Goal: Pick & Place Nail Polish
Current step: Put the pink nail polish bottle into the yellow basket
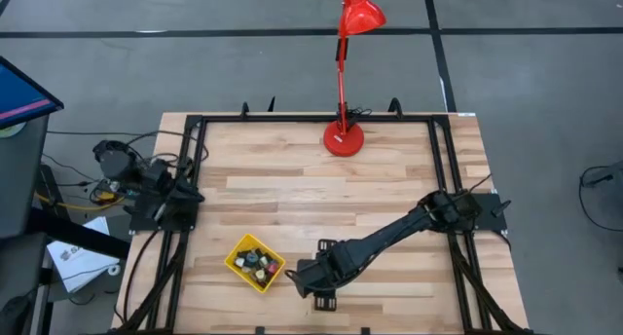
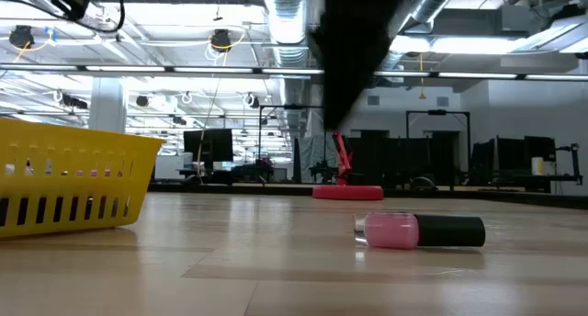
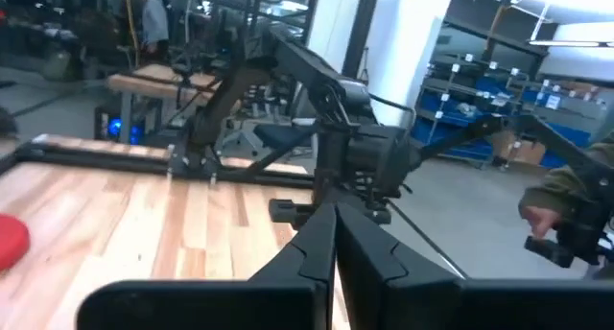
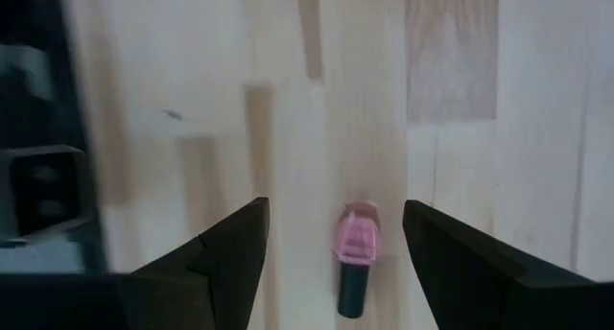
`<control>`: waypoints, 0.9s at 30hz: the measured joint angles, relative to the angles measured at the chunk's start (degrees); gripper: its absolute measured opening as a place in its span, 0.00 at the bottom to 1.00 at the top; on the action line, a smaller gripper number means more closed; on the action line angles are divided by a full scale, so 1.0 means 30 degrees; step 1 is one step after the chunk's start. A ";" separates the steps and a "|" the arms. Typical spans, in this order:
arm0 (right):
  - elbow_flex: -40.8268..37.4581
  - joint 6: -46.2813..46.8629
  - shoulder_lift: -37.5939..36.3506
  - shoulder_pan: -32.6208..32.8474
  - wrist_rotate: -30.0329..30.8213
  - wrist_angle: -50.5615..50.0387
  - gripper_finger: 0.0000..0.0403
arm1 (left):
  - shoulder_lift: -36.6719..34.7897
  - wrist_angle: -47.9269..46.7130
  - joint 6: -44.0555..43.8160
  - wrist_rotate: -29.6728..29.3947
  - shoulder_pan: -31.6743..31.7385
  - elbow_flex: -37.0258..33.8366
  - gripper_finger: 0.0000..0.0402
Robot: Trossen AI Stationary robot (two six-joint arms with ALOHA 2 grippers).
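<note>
Both arms are dark, jointed and boxy; the right wrist's fingers are black, angular wedges.

Overhead cam; table-level cam; two wrist cams

Left wrist view: closed left claw over the wooden table.
Its two dark fingers meet at their tips; beyond them the right arm stretches across, and a person's hand shows off to one side.

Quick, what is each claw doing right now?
Left gripper: shut, empty, moving at the table's left edge.
Right gripper: open, hovering over the pink nail polish bottle lying on the table.
</note>
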 joint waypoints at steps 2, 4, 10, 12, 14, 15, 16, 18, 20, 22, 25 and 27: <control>-0.0911 0.0294 0.0028 -0.0071 -0.0353 0.0182 0.58 | -0.0046 0.0531 -0.0162 0.0136 0.0001 -0.0663 0.01; -0.1736 0.0526 0.0051 -0.0056 -0.0617 0.0291 0.58 | 0.0015 0.0981 -0.0094 0.0623 0.0000 -0.1169 0.00; -0.3749 0.0757 0.0029 -0.0049 -0.1572 0.1892 0.58 | -0.0059 0.2921 -0.0232 0.1147 0.0000 -0.3128 0.00; -0.4395 0.0964 0.0029 -0.0035 -0.1588 0.2514 0.58 | -0.0061 0.3271 -0.0648 0.1202 0.0000 -0.3823 0.00; -0.4946 0.1196 -0.0078 -0.0085 -0.1813 0.3199 0.58 | -0.0075 0.3374 -0.0948 0.1202 0.0000 -0.4420 0.00; -0.5074 0.1215 -0.0094 -0.0146 -0.1890 0.3346 0.57 | -0.0075 0.3538 -0.1160 0.1234 0.0000 -0.4658 0.00; -0.5212 0.1277 -0.0125 -0.0186 -0.1994 0.3473 0.56 | -0.0075 0.3780 -0.1321 0.1268 0.0000 -0.4920 0.00; -0.5466 0.1521 -0.0161 -0.0193 -0.2180 0.3727 0.52 | -0.0082 0.4020 -0.1681 0.1275 0.0000 -0.5559 0.00; -0.5700 0.1742 -0.0153 -0.0311 -0.2264 0.3904 0.45 | -0.0082 0.4402 -0.2170 0.1335 0.0000 -0.6223 0.00; -0.5841 0.2036 -0.0146 -0.0340 -0.2360 0.3932 0.36 | -0.0089 0.5089 -0.2548 0.1355 0.0000 -0.6963 0.00; -0.5854 0.2049 -0.0138 -0.0341 -0.2344 0.3907 0.24 | -0.0089 0.5989 -0.3017 0.1365 0.0000 -0.8158 0.00; -0.5861 0.2049 -0.0120 -0.0333 -0.2310 0.3934 0.23 | -0.0089 0.6544 -0.3200 0.1422 0.0000 -0.8653 0.00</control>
